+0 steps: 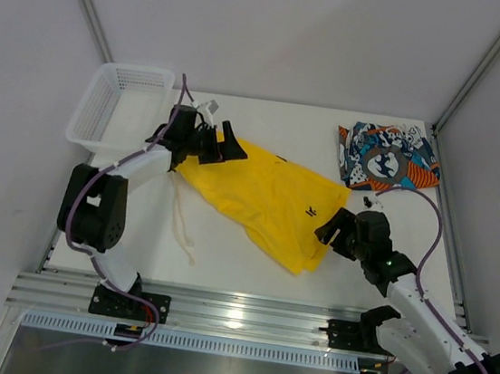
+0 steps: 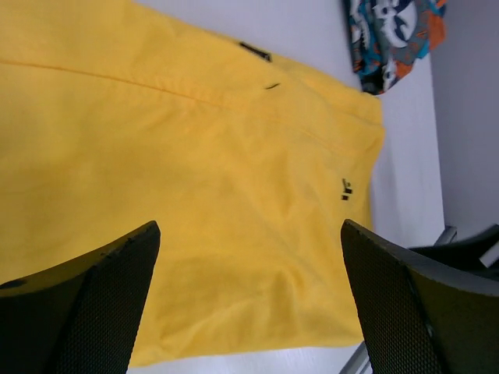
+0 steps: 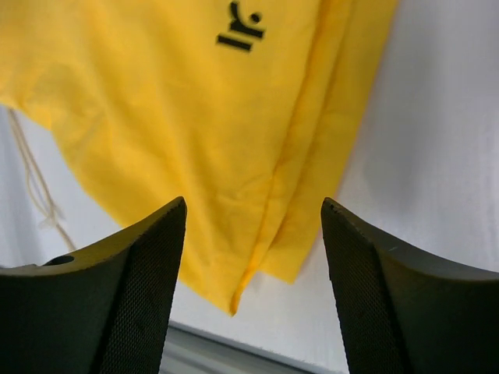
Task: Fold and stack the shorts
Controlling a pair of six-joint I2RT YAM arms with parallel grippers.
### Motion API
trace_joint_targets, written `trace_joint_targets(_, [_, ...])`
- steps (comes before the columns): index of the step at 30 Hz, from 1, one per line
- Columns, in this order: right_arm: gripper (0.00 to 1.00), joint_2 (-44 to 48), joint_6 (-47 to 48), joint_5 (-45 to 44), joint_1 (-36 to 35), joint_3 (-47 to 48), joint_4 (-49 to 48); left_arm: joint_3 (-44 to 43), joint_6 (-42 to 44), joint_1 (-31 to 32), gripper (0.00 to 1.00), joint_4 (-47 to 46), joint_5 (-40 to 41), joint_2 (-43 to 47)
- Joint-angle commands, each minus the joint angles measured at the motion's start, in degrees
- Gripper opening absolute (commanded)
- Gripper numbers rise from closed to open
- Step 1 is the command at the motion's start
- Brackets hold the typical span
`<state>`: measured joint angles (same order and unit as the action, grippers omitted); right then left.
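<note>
Left fingers (image 2: 93,296): spread wide, released, nothing between them; over the far-left end of the yellow shorts (image 1: 267,198).
Right fingers (image 3: 125,280): parted, released; above the near-right hem.
Yellow shorts: flat at the centre of the counter (image 1: 222,266), between both arms; far-left end hidden under the left fingers in the top view.
Drawstring (image 1: 184,220): white, trailing toward the near edge.
Printed shorts (image 1: 386,156): far-right corner, well apart; cut off in the left wrist view.
Black mark (image 3: 242,31): small logo, unreadable.
Left arm (image 1: 92,209): elbow folded, forearm reaching away.
Right arm (image 1: 418,308): stretched from the near right.
</note>
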<state>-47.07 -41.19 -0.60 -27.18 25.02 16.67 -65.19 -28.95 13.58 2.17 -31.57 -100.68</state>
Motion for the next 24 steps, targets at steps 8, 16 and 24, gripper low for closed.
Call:
trace_joint_targets(8, [0.78, -17.08, 9.72, 2.10, 9.69, 9.17, -0.66, 1.54, 1.53, -1.36, 0.99, 17.33, 22.77, 17.62])
trace_joint_targets(16, [0.76, -28.68, 10.87, -4.40, 9.86, 16.02, -2.96, 12.35, -2.87, -7.87, 0.99, 11.54, 29.19, 22.28])
trace_joint_targets(24, [0.59, -43.52, 12.71, -7.83, 9.69, 25.51, -1.81, 15.53, -3.31, -10.59, 0.99, 9.25, 31.31, 22.37])
